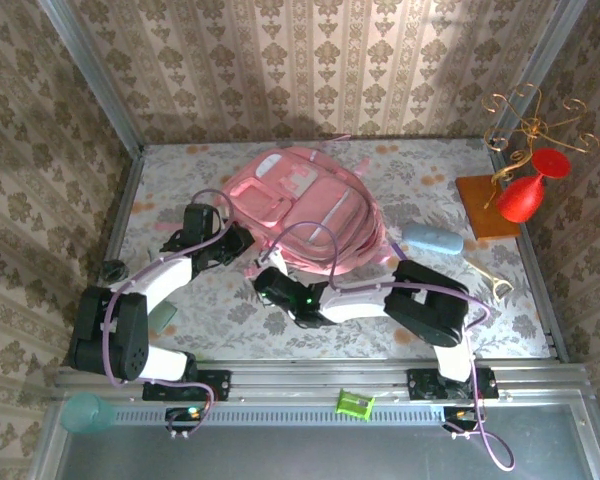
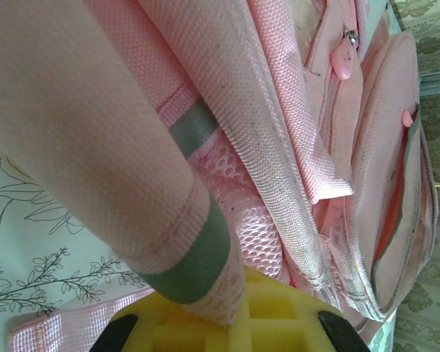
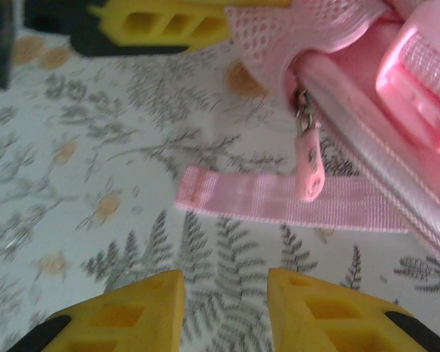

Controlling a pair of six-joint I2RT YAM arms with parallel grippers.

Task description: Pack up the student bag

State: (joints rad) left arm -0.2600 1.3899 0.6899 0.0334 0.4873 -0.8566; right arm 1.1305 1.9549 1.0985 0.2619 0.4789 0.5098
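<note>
1. The student bag [image 1: 305, 205] lies flat in the middle of the table [image 1: 220, 300], with its front pockets facing up.
2. The left claw [image 1: 237, 243] is at the left edge of the bag. In the left wrist view its yellow fingers [image 2: 279, 323] pinch pink bag fabric that has a grey band.
3. The right claw [image 3: 226, 304] hovers low over the table, just beside the near edge of the bag. Its fingers are spread, with nothing between them.
4. Ahead of it a loose pink strap [image 3: 279, 199] lies flat on the table, and a pink zip pull [image 3: 309, 165] hangs in front of this strap.
5. A pale blue case [image 1: 435, 240] lies just right of the bag.
</note>
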